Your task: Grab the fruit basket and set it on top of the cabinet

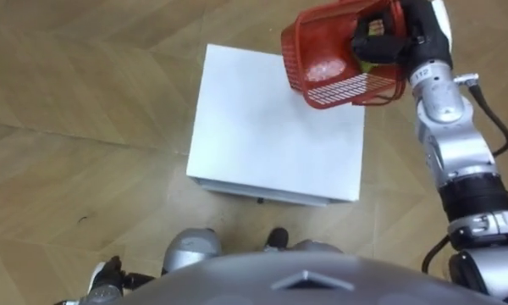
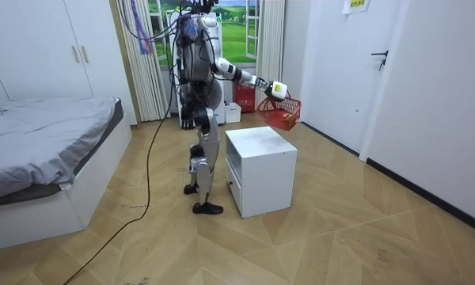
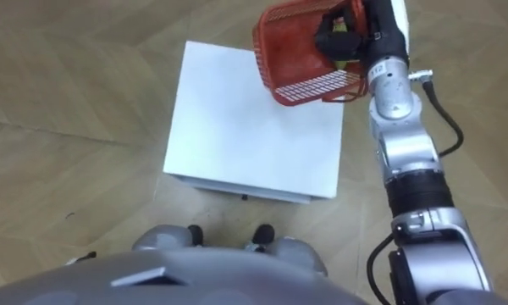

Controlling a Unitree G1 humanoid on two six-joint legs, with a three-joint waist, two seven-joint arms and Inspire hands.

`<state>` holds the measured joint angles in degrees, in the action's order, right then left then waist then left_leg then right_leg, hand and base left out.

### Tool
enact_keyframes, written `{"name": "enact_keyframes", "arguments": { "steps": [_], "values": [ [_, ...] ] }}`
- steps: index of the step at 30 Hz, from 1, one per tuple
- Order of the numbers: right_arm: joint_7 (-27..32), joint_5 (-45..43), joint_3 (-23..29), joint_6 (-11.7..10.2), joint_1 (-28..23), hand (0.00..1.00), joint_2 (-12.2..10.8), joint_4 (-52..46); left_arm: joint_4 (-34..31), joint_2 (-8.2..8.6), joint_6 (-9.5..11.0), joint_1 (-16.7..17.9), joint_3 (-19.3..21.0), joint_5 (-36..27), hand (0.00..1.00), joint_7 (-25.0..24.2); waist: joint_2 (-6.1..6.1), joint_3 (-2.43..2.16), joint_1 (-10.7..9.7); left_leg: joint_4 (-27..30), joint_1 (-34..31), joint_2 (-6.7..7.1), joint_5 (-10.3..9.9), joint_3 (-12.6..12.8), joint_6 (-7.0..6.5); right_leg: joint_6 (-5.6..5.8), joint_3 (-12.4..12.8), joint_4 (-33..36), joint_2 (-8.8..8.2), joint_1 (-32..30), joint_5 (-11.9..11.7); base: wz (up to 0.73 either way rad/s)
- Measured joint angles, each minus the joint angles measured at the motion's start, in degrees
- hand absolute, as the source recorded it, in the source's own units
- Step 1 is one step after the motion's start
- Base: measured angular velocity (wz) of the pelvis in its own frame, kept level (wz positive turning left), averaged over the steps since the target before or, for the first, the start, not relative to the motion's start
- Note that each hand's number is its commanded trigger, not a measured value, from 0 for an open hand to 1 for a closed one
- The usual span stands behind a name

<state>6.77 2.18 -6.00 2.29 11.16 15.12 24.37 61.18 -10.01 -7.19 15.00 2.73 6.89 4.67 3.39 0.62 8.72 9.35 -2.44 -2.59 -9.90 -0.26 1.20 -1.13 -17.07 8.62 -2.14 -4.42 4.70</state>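
The red plastic fruit basket [image 1: 322, 51] hangs tilted in the air over the far right corner of the white cabinet [image 1: 262, 135], clear of its top. My right hand [image 1: 377, 38] is shut on the basket's rim at its right side, the arm stretched forward. Something pale and something yellow-green lie inside the basket. In the room view I stand upright at the cabinet [image 2: 257, 142] and hold the basket [image 2: 283, 115] out at waist height. My left hand [image 1: 102, 278] stays low at my side, at the lower left edge.
The low white cabinet stands on wooden floor with open floor all around it. In the room view a bed [image 2: 47, 150] lies at the left, curtains [image 2: 142, 55] and a window behind me, a white wall and door [image 2: 388, 71] at the right.
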Motion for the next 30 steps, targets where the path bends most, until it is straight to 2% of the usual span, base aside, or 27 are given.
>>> {"name": "enact_keyframes", "arguments": {
  "steps": [3,9,19,20,21,22,30],
  "values": [
    [-0.71,0.52,-1.43,0.00,0.00,1.00,-0.09,1.59,0.02,-0.05,-0.02,0.15,-0.36,-0.01,0.00,-0.12,-0.34,0.14,0.24,0.31,-0.44,1.06,0.04,0.04,-0.71,1.10,-0.71,0.14,-1.18,0.09,0.70,0.11],
    [-3.76,0.60,-1.61,0.27,-0.04,1.00,-1.32,6.97,0.15,0.09,-0.05,-0.46,-0.36,0.06,0.00,-0.30,-0.54,0.13,0.86,1.09,-2.99,1.41,0.12,-0.06,-1.40,1.10,-1.40,1.26,-1.74,-2.00,0.71,0.06],
    [-6.99,0.77,-1.78,0.25,0.03,1.00,-1.96,11.68,0.58,0.72,-0.71,-1.10,-0.80,0.71,0.00,-1.58,-0.74,0.13,1.22,1.57,-4.13,1.46,0.12,-0.16,-1.41,1.02,-1.71,1.37,-1.77,-3.02,0.66,0.02],
    [-6.99,0.77,-1.78,0.25,0.03,0.87,-2.03,11.75,0.58,0.72,-0.92,-1.10,-0.78,0.72,0.00,-1.59,-0.75,0.12,1.17,1.57,-4.13,1.46,0.12,-0.16,-1.41,1.02,-1.72,1.37,-1.78,-3.01,0.66,0.00],
    [-7.01,0.76,-1.78,0.25,0.03,0.57,-2.20,11.99,0.57,0.71,-1.21,-1.10,-0.76,0.73,0.00,-1.59,-0.75,0.12,1.14,1.57,-4.10,1.46,0.12,-0.16,-1.41,1.02,-1.73,1.37,-1.80,-2.96,0.66,0.00],
    [-7.13,0.75,-1.77,0.25,0.03,0.00,-2.39,12.18,0.58,0.72,-1.26,-1.10,-0.77,0.78,0.00,-1.61,-0.75,0.12,1.15,1.57,-4.10,1.46,0.12,-0.16,-1.41,1.02,-1.75,1.36,-1.82,-2.95,0.66,0.00],
    [-9.00,0.80,-1.78,0.37,0.03,0.00,-3.49,13.18,0.62,0.76,-1.67,-1.10,-0.79,1.70,0.00,-1.62,-0.89,0.21,1.15,1.57,-4.38,1.48,0.10,-0.19,-1.43,1.04,-1.91,1.36,-1.83,-2.94,0.68,0.00]
  ]
}}
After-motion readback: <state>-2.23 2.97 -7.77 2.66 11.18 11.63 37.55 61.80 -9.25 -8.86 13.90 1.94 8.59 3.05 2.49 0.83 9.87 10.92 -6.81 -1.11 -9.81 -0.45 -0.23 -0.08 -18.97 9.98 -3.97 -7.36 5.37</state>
